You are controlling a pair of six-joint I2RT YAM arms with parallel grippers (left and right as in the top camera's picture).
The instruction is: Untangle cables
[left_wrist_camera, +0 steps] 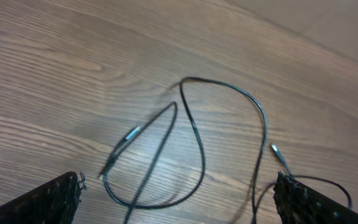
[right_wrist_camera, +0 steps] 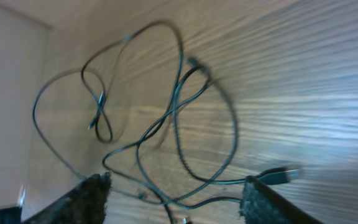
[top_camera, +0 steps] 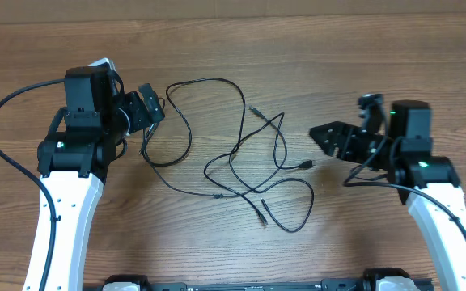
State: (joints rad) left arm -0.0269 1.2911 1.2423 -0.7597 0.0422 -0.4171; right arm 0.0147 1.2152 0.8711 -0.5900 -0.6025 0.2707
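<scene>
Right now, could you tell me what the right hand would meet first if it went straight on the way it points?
Most likely the cables: the open right hand points at their nearest loop, with a grey plug lying close by. Its height above the table is unclear.

Robot arms: two, left arm (top_camera: 67, 186) and right arm (top_camera: 439, 210)
Grippers: two, left gripper (top_camera: 158, 107) and right gripper (top_camera: 320, 139), two fingers each
Table (top_camera: 298, 48): one
Cables (top_camera: 241, 153): one tangle of thin black cords, more than one strand, exact count unclear
Silver tips seen from above: at least three, plug end (top_camera: 254, 109), second (top_camera: 306, 165), third (top_camera: 264, 218)
</scene>
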